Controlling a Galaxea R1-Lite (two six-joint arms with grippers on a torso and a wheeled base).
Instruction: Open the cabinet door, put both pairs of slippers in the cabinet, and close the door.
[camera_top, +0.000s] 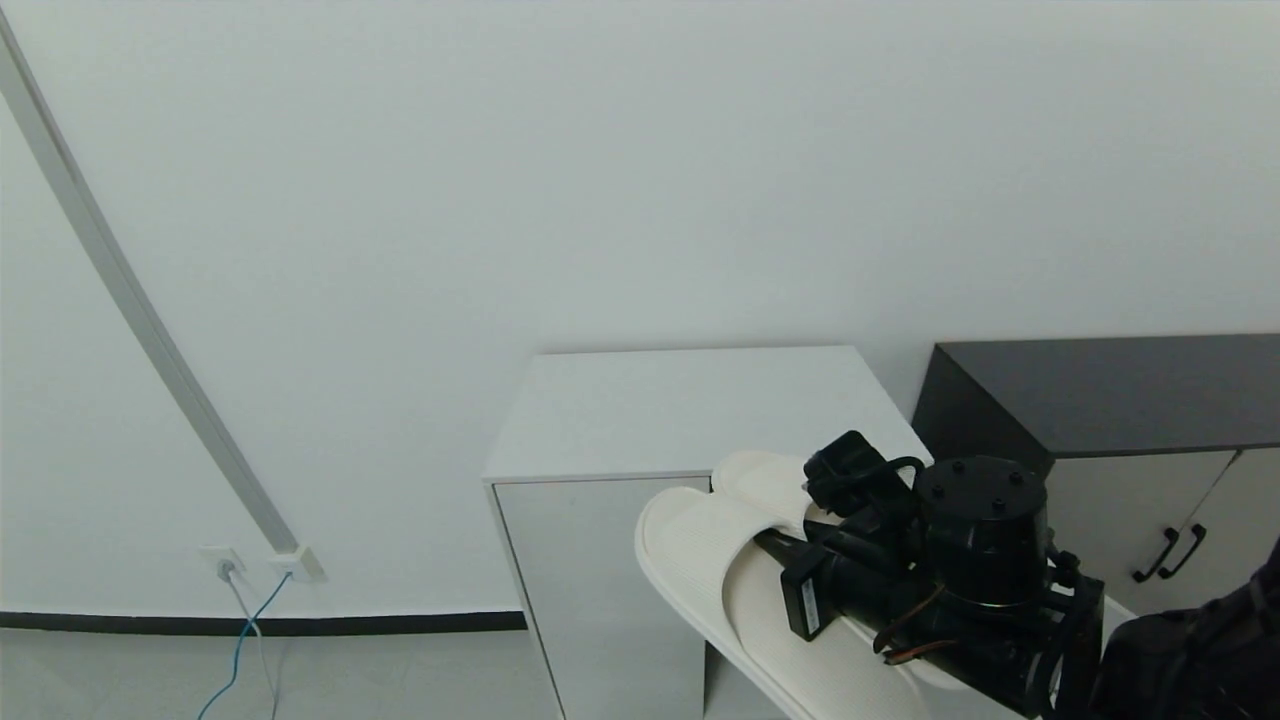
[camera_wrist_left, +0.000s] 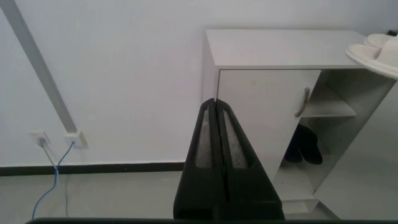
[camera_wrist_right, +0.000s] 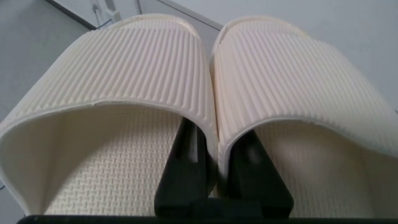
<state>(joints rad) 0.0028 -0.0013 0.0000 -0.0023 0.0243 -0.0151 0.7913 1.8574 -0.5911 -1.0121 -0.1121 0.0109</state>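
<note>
r claw (camera_wrist_right: 211, 155) clamped on the cream slippers (camera_wrist_right: 143, 68): one finger (camera_wrist_right: 183, 165) inside each slipper, pinching the two touching inner walls btwn them. slippers sit side by side, toes pointing away from the wrist. in head view the r arm (camera_top: 980, 560) comes in from lower right w/ wrist raised. it holds the pair in the air, tilted, toes up by the front top edge of the white cabinet (camera_top: 680, 410).

l claw (camera_wrist_left: 215, 102) empty, fingers pressed together, facing the cabinet from its front-left and pointing toward the door (camera_wrist_left: 261, 118). left door is shut, handle (camera_wrist_left: 303, 101) at its free edge; right half stands open. inside: shelf (camera_wrist_left: 333, 109), w/ dark footwear (camera_wrist_left: 305, 149) on the cabinet floor below it.

black-topped cabinet (camera_top: 1100, 390) stands just right of the white one. wall sockets w/ cables (camera_top: 260, 565) low on the wall at left.
</note>
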